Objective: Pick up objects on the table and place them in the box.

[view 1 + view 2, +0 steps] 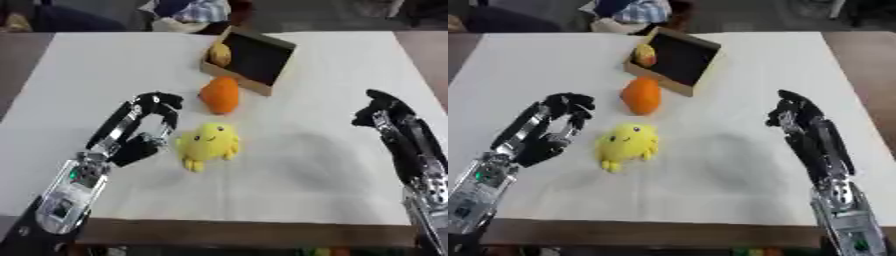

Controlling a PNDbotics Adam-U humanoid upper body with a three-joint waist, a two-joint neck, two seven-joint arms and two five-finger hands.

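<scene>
My left hand (pixel 144 127) hovers over the white table (pixel 315 165) with its fingers curled a little and spread, holding nothing, just beside the yellow plush toy (pixel 208 145). The toy lies on the cloth near the table's middle. Beyond it sits an orange object (pixel 220 94), close against the near corner of the cardboard box (pixel 273 80), which stands open at the far side with a small yellowish thing (pixel 219 54) inside, too blurred to name. My right hand (pixel 794 114) is well apart on the right, fingers bent loosely downward, empty.
</scene>
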